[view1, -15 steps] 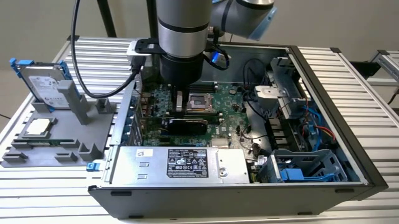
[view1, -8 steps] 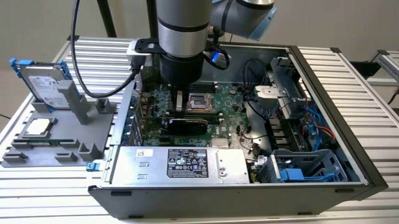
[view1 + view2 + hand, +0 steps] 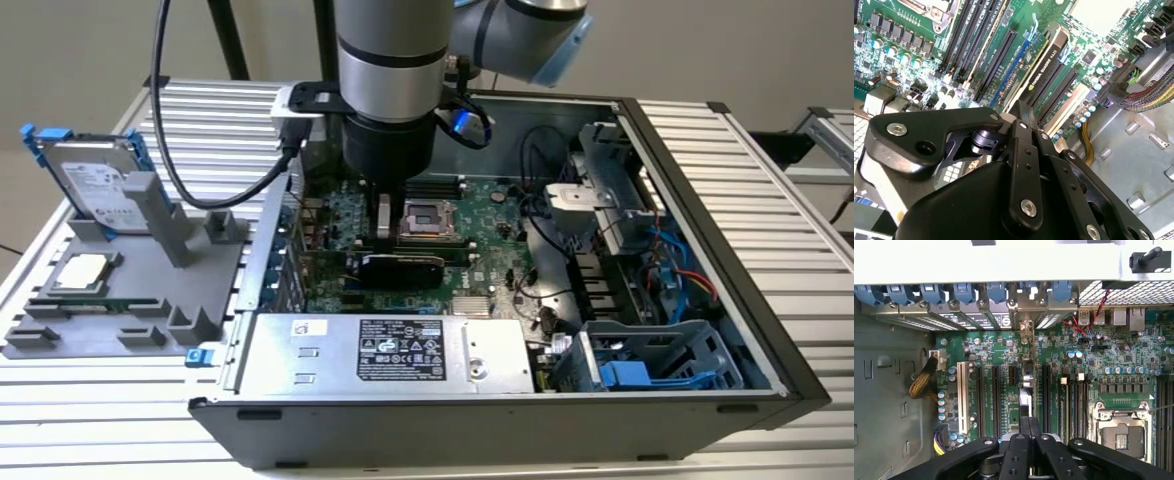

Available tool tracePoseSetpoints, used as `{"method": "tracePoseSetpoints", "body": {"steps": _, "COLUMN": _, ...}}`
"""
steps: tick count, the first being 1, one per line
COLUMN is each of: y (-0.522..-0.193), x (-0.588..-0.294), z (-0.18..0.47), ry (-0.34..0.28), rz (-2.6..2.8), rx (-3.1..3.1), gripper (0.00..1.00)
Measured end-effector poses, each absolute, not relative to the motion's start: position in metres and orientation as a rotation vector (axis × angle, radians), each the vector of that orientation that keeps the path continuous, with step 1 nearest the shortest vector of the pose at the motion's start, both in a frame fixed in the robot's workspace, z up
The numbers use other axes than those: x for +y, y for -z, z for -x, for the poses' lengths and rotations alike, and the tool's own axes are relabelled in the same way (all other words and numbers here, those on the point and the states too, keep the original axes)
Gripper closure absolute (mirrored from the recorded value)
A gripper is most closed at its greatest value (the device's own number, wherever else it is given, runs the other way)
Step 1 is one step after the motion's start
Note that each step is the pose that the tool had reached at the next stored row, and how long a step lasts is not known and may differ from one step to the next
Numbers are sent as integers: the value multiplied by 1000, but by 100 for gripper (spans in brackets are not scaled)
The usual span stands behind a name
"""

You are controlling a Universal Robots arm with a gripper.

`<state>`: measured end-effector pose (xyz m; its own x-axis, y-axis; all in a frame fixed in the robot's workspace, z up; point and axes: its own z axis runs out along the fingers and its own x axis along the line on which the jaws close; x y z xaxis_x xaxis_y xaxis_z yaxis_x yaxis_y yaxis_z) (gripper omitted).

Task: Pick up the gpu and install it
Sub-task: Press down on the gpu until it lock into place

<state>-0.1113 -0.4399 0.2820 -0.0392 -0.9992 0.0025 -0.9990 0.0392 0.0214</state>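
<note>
hand clamping gpu edge, upright

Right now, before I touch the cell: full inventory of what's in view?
open grey metal computer case: one, grey, on the table
slatted aluminium table: one, silver, under everything
green motherboard: one, inside case
black-shrouded gpu card: one, on edge on motherboard
silver power supply box: one, inside case
grey plastic fixture: one, exterior view's left of case
silver hard drive with blue clips: one, upright in fixture
square silver CPU chip: one, flat on fixture
robot arm: one, silver-grey, above case
fingers: black, shut on gpu card's edge
</note>
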Motion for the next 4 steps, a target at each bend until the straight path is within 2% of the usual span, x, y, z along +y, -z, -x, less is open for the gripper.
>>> {"method": "tracePoseSetpoints", "body": {"steps": 4, "y": -282, "x": -440, "z": 111, "ry": 21, "rz": -2166, "rx": -2253, "gripper": 100}}
